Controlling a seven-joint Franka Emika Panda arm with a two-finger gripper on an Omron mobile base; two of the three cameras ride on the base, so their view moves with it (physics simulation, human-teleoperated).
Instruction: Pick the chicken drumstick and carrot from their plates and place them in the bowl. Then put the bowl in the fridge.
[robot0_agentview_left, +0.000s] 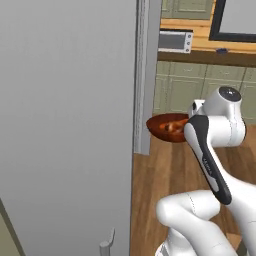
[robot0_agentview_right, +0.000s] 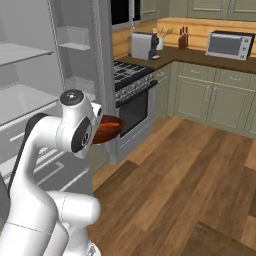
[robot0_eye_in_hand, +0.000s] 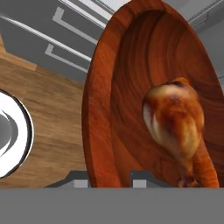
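A home kitchen: green cabinets (robot0_agentview_right: 215, 97) under a wooden counter (robot0_agentview_right: 200, 56), a stove (robot0_agentview_right: 131, 75), a toaster oven (robot0_agentview_right: 227, 45), an open fridge (robot0_agentview_right: 30, 100), wood floor (robot0_agentview_right: 190, 175).

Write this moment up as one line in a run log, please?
phase: carrying to fridge | gripper: shut on bowl rim | bowl: off the floor, holds chicken drumstick | fridge: open, shelves visible | carrot: cannot tell

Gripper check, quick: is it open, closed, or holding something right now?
Gripper: closed on the rim of the bowl, carrying it with the chicken drumstick inside, beside the open fridge.
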